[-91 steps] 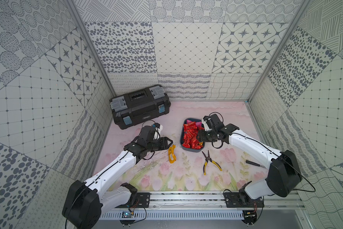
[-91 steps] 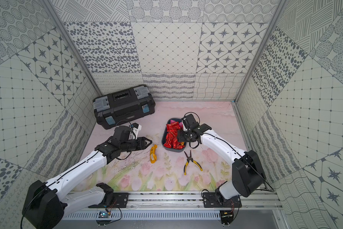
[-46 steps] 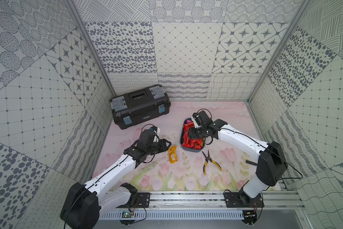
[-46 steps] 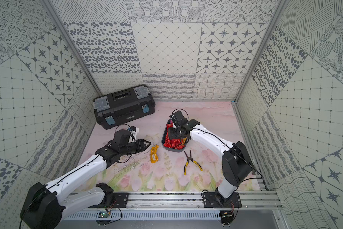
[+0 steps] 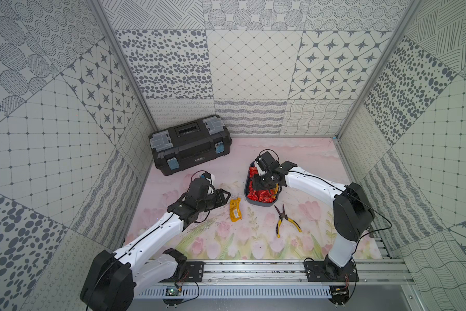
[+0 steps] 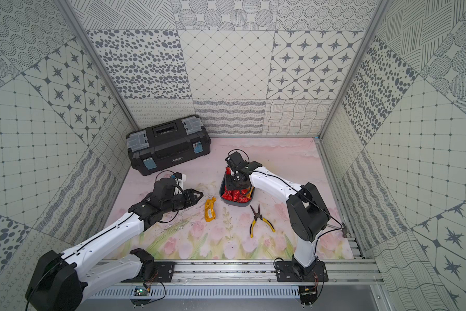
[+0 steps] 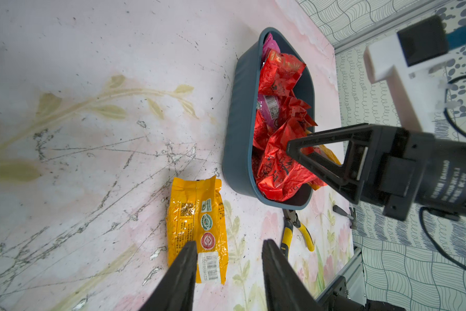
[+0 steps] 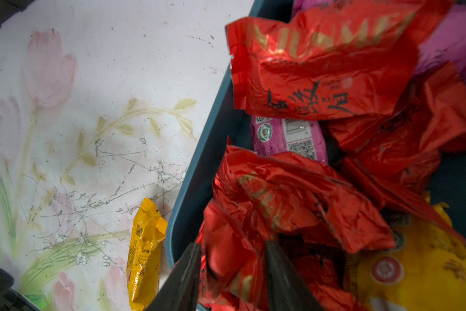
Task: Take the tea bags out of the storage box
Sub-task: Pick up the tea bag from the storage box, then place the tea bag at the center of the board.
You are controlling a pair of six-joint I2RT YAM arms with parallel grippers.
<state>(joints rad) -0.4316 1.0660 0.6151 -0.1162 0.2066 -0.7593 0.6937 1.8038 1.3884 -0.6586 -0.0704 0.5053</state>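
The right tool (image 8: 233, 245) is down in the storage box (image 7: 240, 121), jaws part-closed astride a crumpled red tea bag (image 8: 293, 199), though I cannot tell if it truly pinches. It should probably nip a single fold and lift straight up, so neighbouring packets don't trail out. The left tool (image 7: 229, 243) hangs open and empty over the yellow tea bag (image 7: 197, 215) lying beside the box on the scuffed, tulip-printed bench (image 5: 253, 242), walled by grey patterned panels (image 5: 253, 67).

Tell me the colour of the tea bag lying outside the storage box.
The tea bag is yellow-orange; left wrist view shows it best.
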